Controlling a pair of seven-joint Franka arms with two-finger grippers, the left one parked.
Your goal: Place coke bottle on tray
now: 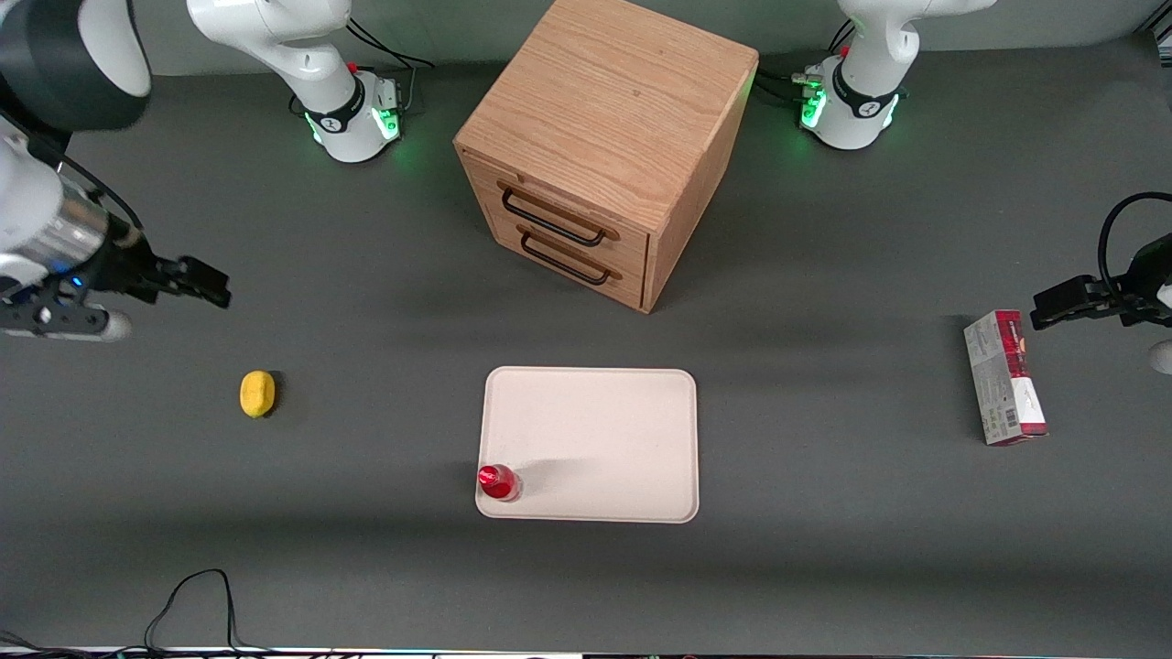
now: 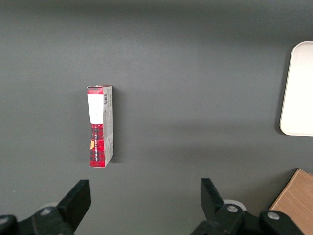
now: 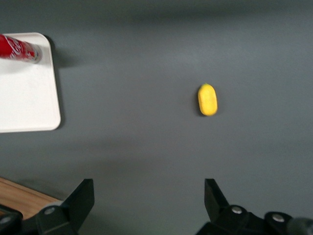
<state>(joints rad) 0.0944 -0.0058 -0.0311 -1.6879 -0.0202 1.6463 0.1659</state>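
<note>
The small red coke bottle [image 1: 499, 481] stands upright on the cream-white tray [image 1: 604, 430], in the tray's corner nearest the front camera on the working arm's side. The right wrist view shows the same bottle [image 3: 19, 50] on the tray's [image 3: 29, 98] corner. My gripper [image 1: 206, 284] hangs open and empty above bare table toward the working arm's end, well away from the tray and farther from the camera than the yellow lump. Its two dark fingers [image 3: 78, 198] stand wide apart, the gripper [image 3: 149, 196] holding nothing.
A yellow lemon-like lump [image 1: 257, 394] lies on the table between my gripper and the tray. A wooden cabinet [image 1: 604, 146] with two drawers stands farther from the camera than the tray. A red-and-grey carton [image 1: 1004, 377] lies toward the parked arm's end.
</note>
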